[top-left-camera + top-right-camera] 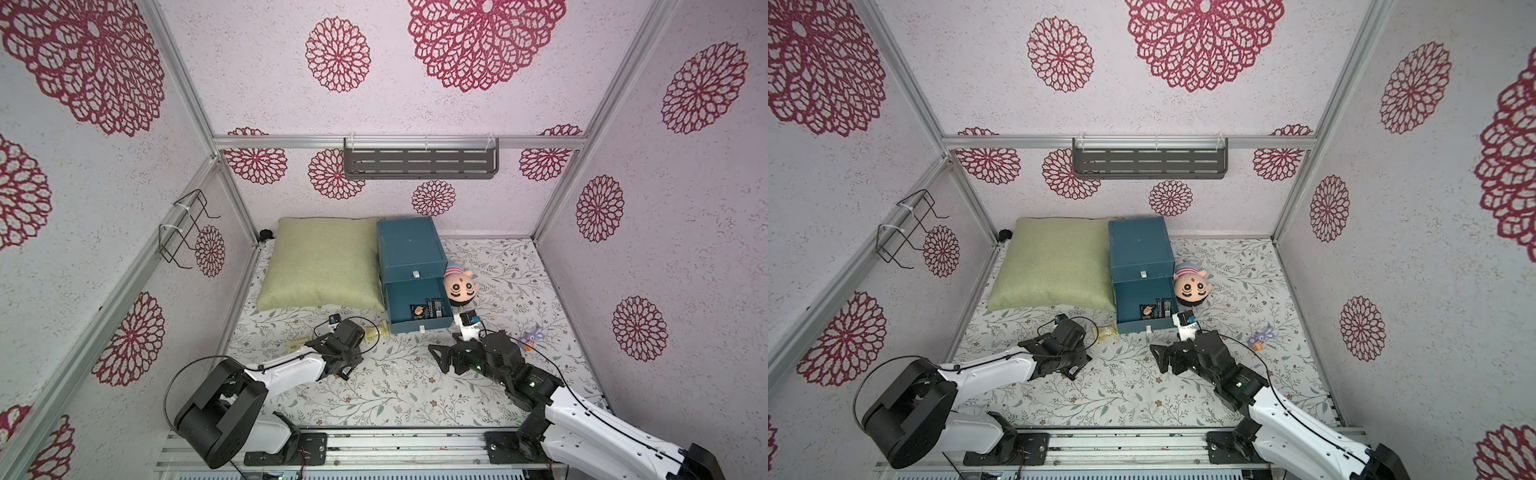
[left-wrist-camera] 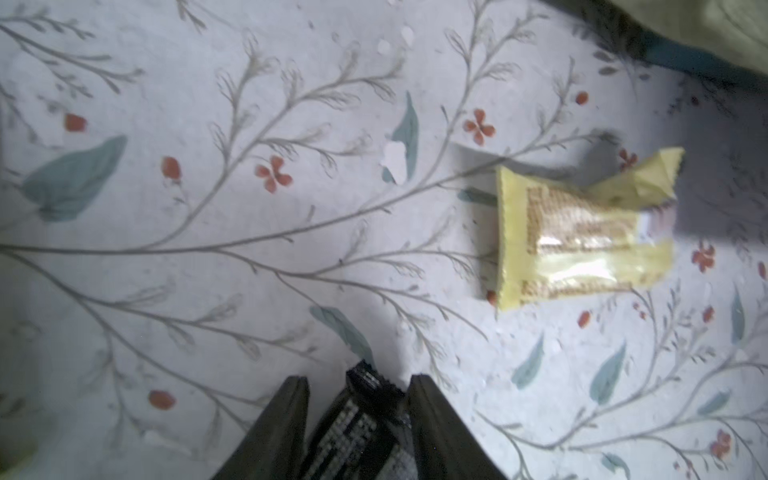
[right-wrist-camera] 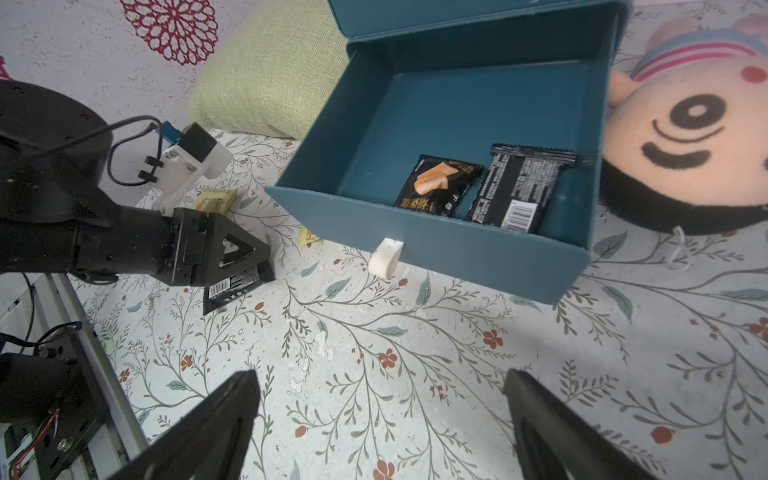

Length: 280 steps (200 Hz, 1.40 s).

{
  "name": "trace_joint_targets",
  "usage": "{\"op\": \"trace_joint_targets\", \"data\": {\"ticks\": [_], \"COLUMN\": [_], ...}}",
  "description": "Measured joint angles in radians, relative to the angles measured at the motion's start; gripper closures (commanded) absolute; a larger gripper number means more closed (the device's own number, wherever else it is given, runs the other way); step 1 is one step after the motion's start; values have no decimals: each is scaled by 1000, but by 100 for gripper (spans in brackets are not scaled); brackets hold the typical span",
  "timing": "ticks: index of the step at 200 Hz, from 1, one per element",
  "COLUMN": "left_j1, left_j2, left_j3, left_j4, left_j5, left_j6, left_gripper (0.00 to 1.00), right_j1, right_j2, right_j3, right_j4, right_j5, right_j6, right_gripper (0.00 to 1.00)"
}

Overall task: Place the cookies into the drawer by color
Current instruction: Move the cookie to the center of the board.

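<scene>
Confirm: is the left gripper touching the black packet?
Touching. The left wrist view shows the black packet wedged between the left gripper's two fingers, its edges against both.

No txt legible. Barcodes + tiny print on black pkt (image 3: 519,187) in drawer (image 3: 436,245) and on held pkt (image 3: 230,289) at left tool (image 2: 359,384); gold script on orange-pic pkt (image 3: 438,187) unreadable.

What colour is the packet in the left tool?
The cookie packet is black with white print; left wrist view.

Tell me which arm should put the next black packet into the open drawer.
Right. The left gripper grips a black packet; the right gripper is open and empty, near the drawer.
</scene>
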Motion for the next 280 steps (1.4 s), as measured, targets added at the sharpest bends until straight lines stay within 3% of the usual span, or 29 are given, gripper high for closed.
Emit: {"op": "trace_joint_targets", "data": {"ticks": [44, 97, 136, 183, 201, 280], "left_j1": [-104, -209, -220, -133, -79, 53], "left_j2": [-18, 96, 51, -178, -256, -446], "left_j3": [-17, 57, 69, 68, 45, -25], "left_j4": [45, 140, 83, -56, -102, -255], "left_j5": [58, 113, 104, 40, 25, 23], "left_j6": [-98, -162, -171, -147, -138, -109], "left_gripper": [52, 49, 37, 16, 0, 3], "right_j1": [0, 0, 1, 65, 113, 294], "right_j2": [20, 28, 28, 83, 134, 420], "right_j3": [0, -13, -47, -65, -65, -7], "right_j4": [27, 61, 82, 163, 208, 372], "right_j5": [-21, -47, -105, -174, -185, -158], "right_j6": [12, 20, 19, 5, -15, -149], "right_gripper": [3, 5, 6, 5, 2, 1]}}
